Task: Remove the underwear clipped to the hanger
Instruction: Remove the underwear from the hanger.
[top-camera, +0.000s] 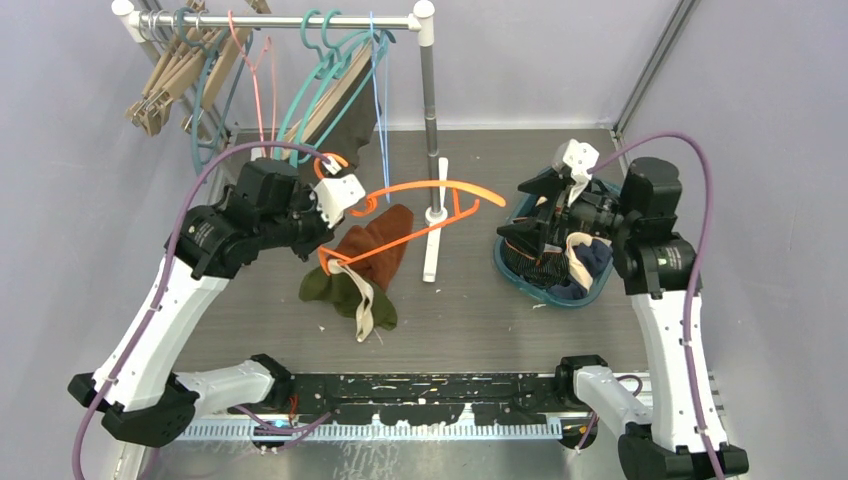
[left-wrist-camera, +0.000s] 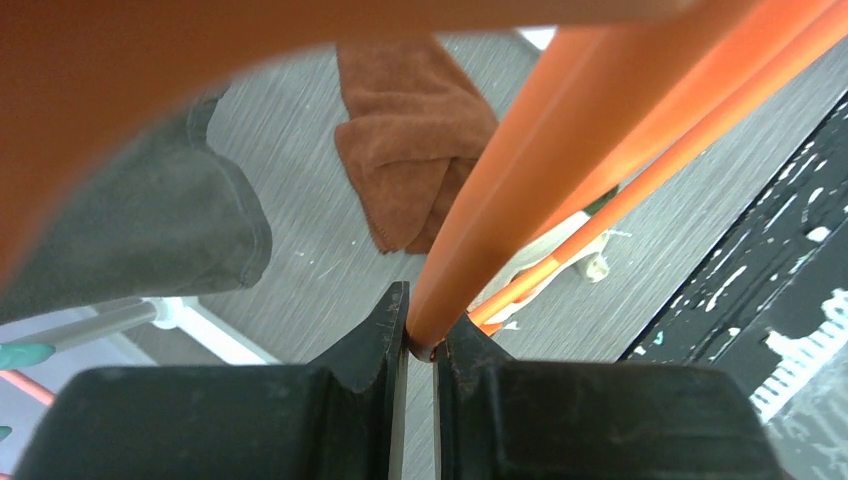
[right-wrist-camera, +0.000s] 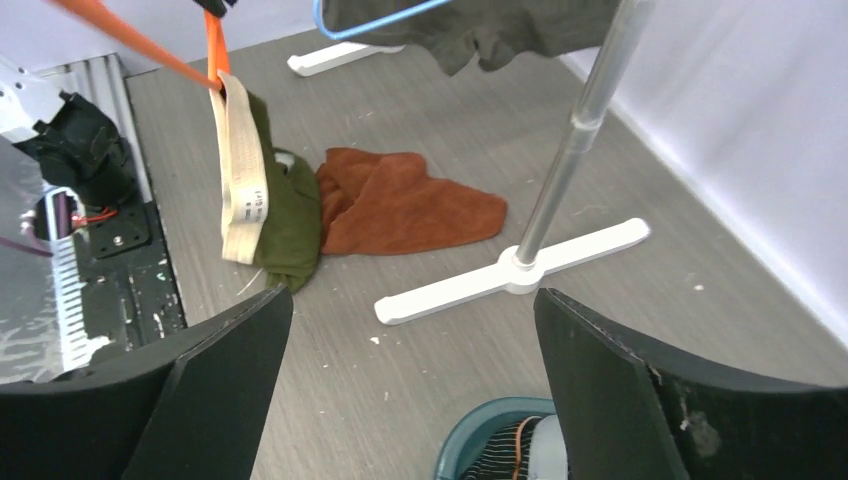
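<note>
My left gripper (top-camera: 332, 203) is shut on the neck of an orange hanger (top-camera: 440, 190) and holds it tilted above the table; the wrist view shows the fingers pinching the orange rod (left-wrist-camera: 470, 250). Olive-green underwear (top-camera: 338, 288) with a cream waistband (right-wrist-camera: 240, 170) hangs from a clip at the hanger's low end, its bottom resting on the table. It also shows in the right wrist view (right-wrist-camera: 292, 215). My right gripper (top-camera: 522, 212) is open and empty above a teal basket (top-camera: 590, 292), well right of the underwear.
A rust-brown cloth (top-camera: 388, 238) lies on the table beside the underwear. The clothes rack's pole (top-camera: 430, 120) and white foot (right-wrist-camera: 510, 272) stand between the arms. Dark olive cloth (top-camera: 352, 112) hangs on a rack hanger. The basket (right-wrist-camera: 470, 440) holds several garments.
</note>
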